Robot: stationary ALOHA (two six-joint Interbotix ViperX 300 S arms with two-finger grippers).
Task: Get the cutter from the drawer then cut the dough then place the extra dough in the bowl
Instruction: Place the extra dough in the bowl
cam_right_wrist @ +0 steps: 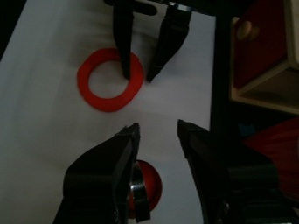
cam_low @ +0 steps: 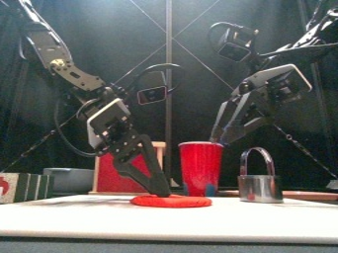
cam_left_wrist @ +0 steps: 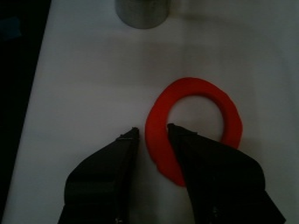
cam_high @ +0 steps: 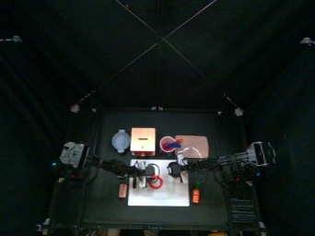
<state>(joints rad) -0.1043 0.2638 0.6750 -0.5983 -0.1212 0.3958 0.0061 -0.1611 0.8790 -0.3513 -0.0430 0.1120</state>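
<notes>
Narrowly apart, left jaws astride the dough ring (cam_left_wrist: 232,122) at its rim (right jaws wide, clear above).

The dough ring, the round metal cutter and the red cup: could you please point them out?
dough ring (cam_low: 185,202), front view, its near edge.
round metal cutter (cam_low: 260,189), front view, its metal wall.
red cup (cam_low: 201,166), front view, its front wall.
</notes>
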